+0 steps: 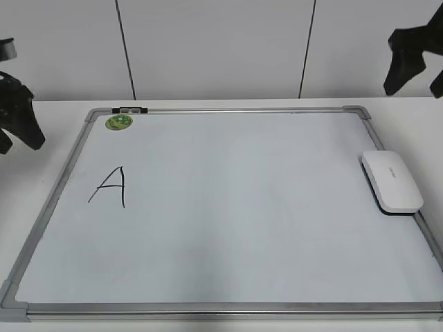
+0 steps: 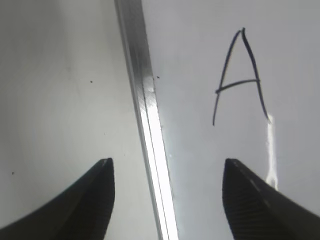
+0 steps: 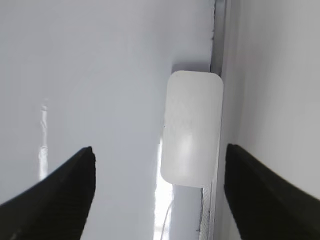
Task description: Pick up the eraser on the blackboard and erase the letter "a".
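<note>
— What are you doing with the right gripper (image 3: 159, 165) at this point?

— I'm hovering it above the eraser (image 1: 392, 181), fingers spread wide and holding nothing. The eraser is lying flat at the right edge of the blackboard (image 1: 228, 228), touching the frame. To do this well, I judge I should come straight down, straddle its narrow width, and keep the outer finger clear of the frame rail.

— And the left gripper (image 2: 167, 180)?

— It's hanging wide open and empty over the board's left frame, beside the letter (image 1: 111, 187).

— Is that the mark to erase?

— It's looking like a tall pointed capital, not a rounded lowercase; I'm not finding any other mark. Also, both arms are cut off at the exterior view's edges, and glare is washing out the eraser's lettering in my wrist view.
</note>
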